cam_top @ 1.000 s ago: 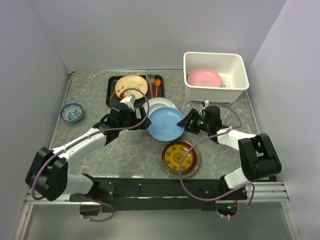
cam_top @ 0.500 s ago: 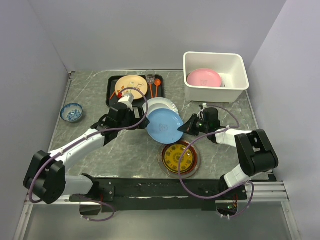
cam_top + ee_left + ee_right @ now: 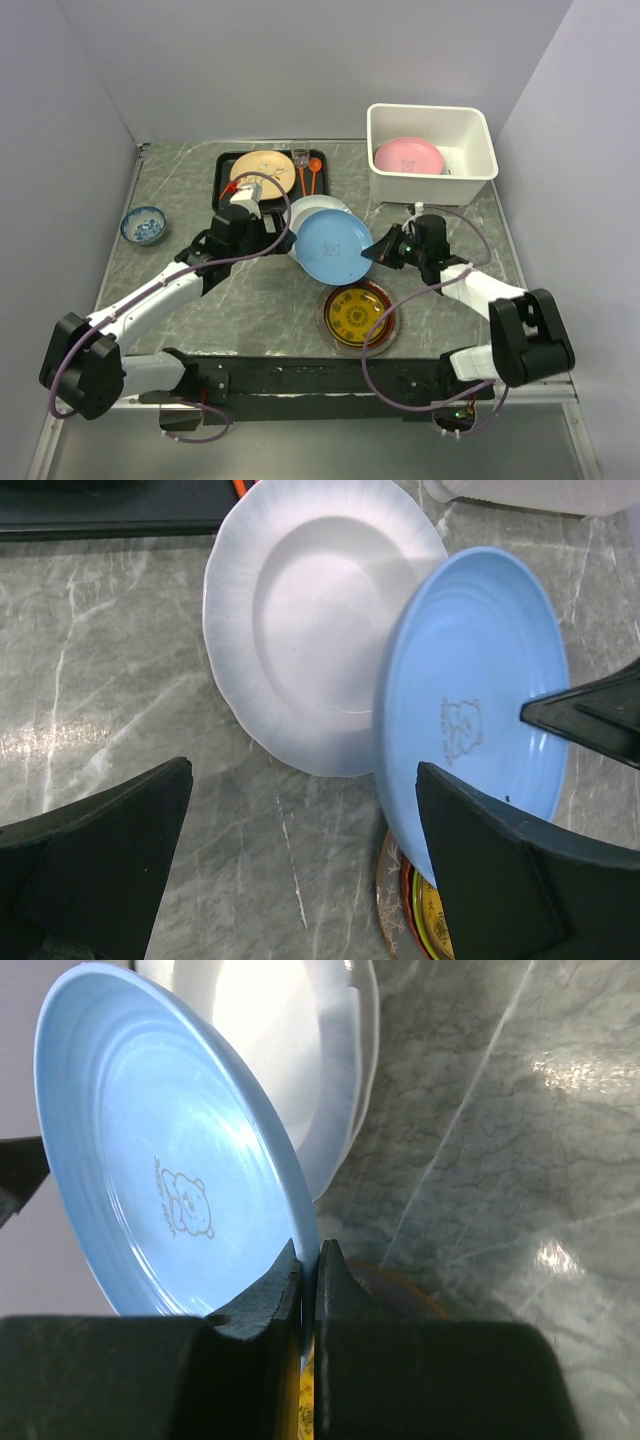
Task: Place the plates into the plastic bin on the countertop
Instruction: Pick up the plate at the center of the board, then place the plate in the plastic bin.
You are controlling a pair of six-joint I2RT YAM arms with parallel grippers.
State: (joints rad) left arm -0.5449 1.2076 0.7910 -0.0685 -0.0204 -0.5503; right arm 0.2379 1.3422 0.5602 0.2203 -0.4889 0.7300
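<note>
1. Plates lie spread over the grey-green marble tabletop (image 3: pixel 270 300). Farthest left, the cream floral plate (image 3: pixel 262 172) rests flat on the black tray (image 3: pixel 225 190).
2. My left end effector (image 3: pixel 300 870) hangs wide open over the marble, just beside the white plate (image 3: pixel 300 650), and grips nothing.
3. That white plate has a fluted rim and lies flat by the tray.
4. The blue plate (image 3: pixel 170 1160) stands steeply tilted and shows a small bear print. My right end effector (image 3: pixel 308 1265) is pinched tight on its rim.
5. The dark red plate (image 3: pixel 358 315), gold-patterned, lies flat nearest me.
6. The pink plate (image 3: pixel 408 155) sits inside the white plastic bin (image 3: pixel 480 135), back right.
</note>
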